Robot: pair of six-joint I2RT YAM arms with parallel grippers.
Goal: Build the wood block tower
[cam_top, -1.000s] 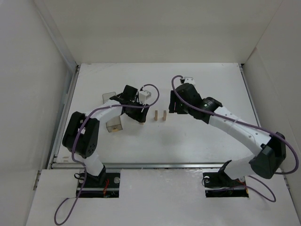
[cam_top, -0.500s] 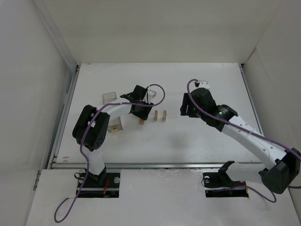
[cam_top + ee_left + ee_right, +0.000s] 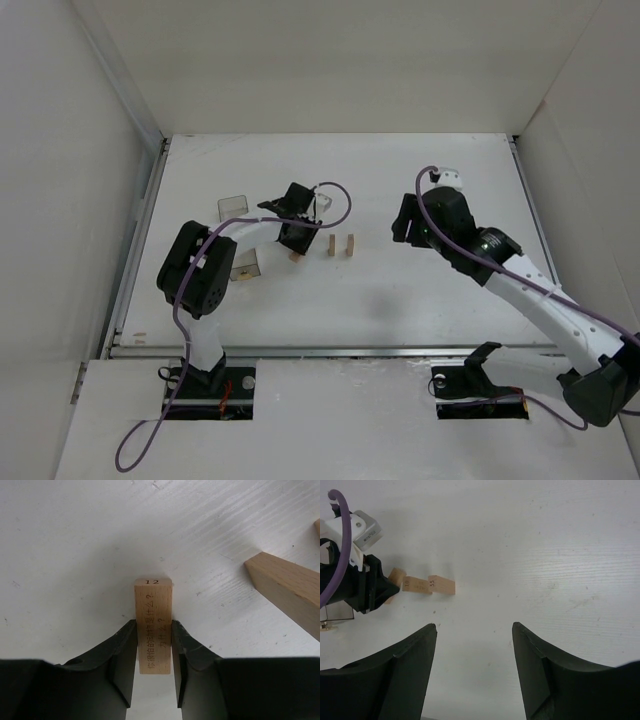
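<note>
judging by how things lie, the tower is about two thirds built. the block marked 10 (image 3: 415, 585) and the block marked 55 (image 3: 441, 584) stand upright side by side on the white table (image 3: 400, 290), with a small gap between them. nothing spans their tops yet, so the crosspiece is what is left.

that third piece, the block marked 12 (image 3: 153, 600), is pinched across its narrow sides by the left gripper (image 3: 153, 625). both dark fingers (image 3: 125, 650) press flat against the wood, and the numbered end sticks out past the fingertips sideways along the table. in the overhead view it lies low, just to the left of the block marked 10 and apart from it, not above the pair. whether it touches the table i cannot tell. it likely has to be lifted and carried over both tops.

the right gripper (image 3: 474, 670) is spread wide and holds nothing, well to the right of the uprights.
</note>
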